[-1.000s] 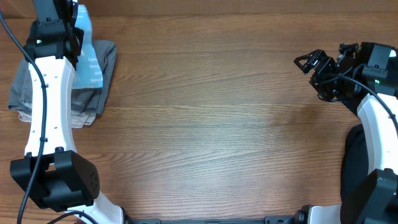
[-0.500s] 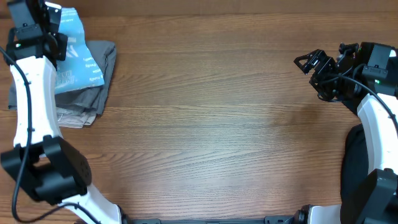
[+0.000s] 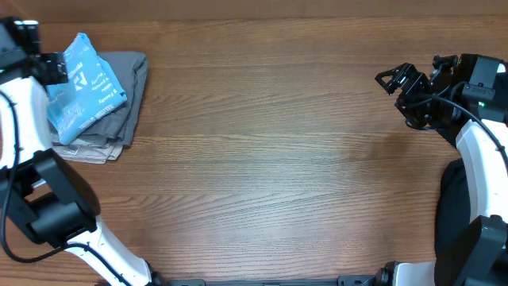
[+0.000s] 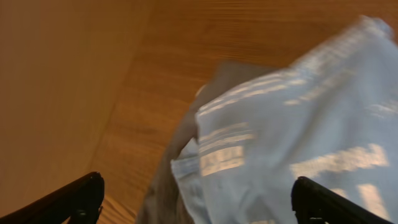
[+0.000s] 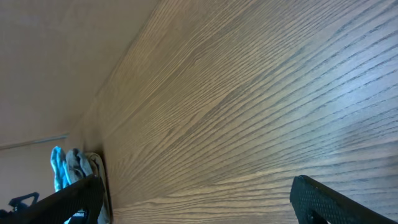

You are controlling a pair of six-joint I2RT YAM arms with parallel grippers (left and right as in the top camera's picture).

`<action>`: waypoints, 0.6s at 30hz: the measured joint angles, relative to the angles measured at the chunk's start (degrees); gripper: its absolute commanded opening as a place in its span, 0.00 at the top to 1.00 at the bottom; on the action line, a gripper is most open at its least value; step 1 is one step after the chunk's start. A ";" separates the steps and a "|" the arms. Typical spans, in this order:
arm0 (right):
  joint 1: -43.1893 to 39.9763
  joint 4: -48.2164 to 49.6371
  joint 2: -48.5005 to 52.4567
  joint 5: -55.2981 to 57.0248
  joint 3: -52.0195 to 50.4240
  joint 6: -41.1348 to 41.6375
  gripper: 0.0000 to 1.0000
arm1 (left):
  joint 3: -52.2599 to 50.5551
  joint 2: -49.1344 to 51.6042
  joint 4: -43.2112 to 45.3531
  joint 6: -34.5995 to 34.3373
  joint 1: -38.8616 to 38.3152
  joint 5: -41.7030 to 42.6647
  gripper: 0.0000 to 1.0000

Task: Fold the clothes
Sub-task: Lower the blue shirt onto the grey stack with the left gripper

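The clothes, a folded light blue T-shirt (image 3: 83, 87) with white lettering, lie at the table's far left on top of a grey pile. In the left wrist view the shirt (image 4: 298, 124) fills the right half of the frame, blurred. My left gripper (image 3: 55, 65) hangs at the shirt's left edge. It is open (image 4: 199, 205), its fingers wide apart with the cloth lying loose below them. My right gripper (image 3: 394, 79) hovers open over bare wood at the far right (image 5: 199, 202), with nothing between its fingers. From there the shirt (image 5: 58, 165) shows small and far off.
Under the blue shirt sits a stack of folded grey garments (image 3: 131, 87), with a pale one (image 3: 89, 151) at the bottom. The grey cloth (image 4: 186, 137) also shows in the left wrist view. The wooden table (image 3: 270, 159) stretches between the two arms.
My left gripper opened and let go of the blue shirt, which dropped flat onto the grey stack. The left arm swung left, towards the table's edge. The right arm has not moved.
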 measured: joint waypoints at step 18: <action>0.00 0.00 0.00 0.00 -0.02 0.00 0.00 | 0.31 -6.71 -21.14 -20.20 1.03 31.28 0.80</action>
